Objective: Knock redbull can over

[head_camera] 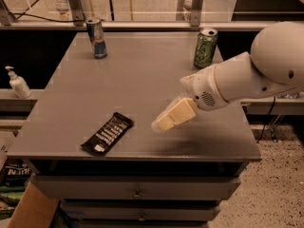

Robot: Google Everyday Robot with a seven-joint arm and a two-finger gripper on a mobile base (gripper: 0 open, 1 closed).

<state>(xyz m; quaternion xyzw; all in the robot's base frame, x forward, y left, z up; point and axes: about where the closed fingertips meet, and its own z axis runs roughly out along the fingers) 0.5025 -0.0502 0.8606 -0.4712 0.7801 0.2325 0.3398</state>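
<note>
The camera view looks down on a grey counter (142, 75). The hand (161, 123) hangs over its front right part, close to the front edge, and points down and to the left from the white arm (237, 80) that comes in from the right. Whether the hand is apart or together cannot be told. A wide stretch of bare counter lies between the hand and the redbull can (96, 38), which stands upright near the back left corner, well apart from the hand. A green can (205, 48) stands upright near the back right edge, just behind the arm. A dark wrapped snack bar (107, 133) lies flat and slantwise near the front left edge. The counter is matt and has drawers (137, 193) beneath it. A metal rail (142, 25) runs behind it. A white pump bottle (18, 83) stands on a lower ledge to the left. What the cans hold cannot be seen.
</note>
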